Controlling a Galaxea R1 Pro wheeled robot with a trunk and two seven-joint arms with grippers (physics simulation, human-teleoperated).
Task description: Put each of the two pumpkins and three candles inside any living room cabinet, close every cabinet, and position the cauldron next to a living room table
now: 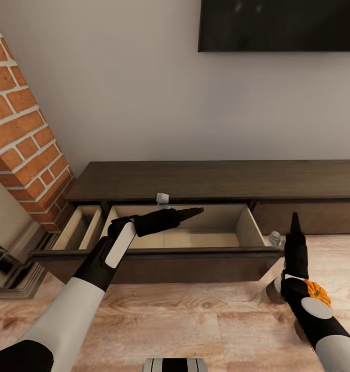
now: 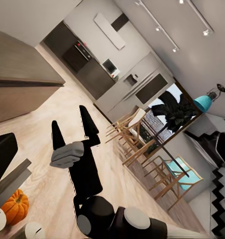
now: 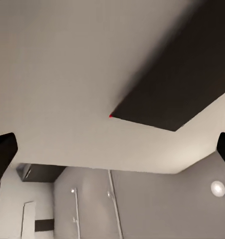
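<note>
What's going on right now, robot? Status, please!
Left claw shut, empty, over open cabinet drawer. Right claw open, pointing up. Pumpkin on floor behind right arm. Nothing in the way.

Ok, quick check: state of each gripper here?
Left gripper: cannot be told, nothing visibly held, over the open drawer.
Right gripper: open, empty.

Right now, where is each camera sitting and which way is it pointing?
Head view: up on the head, looking forward and down at the cabinet with its open drawer; both arms show, left pincer over the drawer, right pincer pointing up.
Left wrist view: on the left arm, facing across the room toward a kitchen and chairs; the right arm's pincer shows.
Right wrist view: on the right arm, facing up at the wall and a dark screen; finger edges show.
Shared: head and left wrist views both show the pumpkin.
</note>
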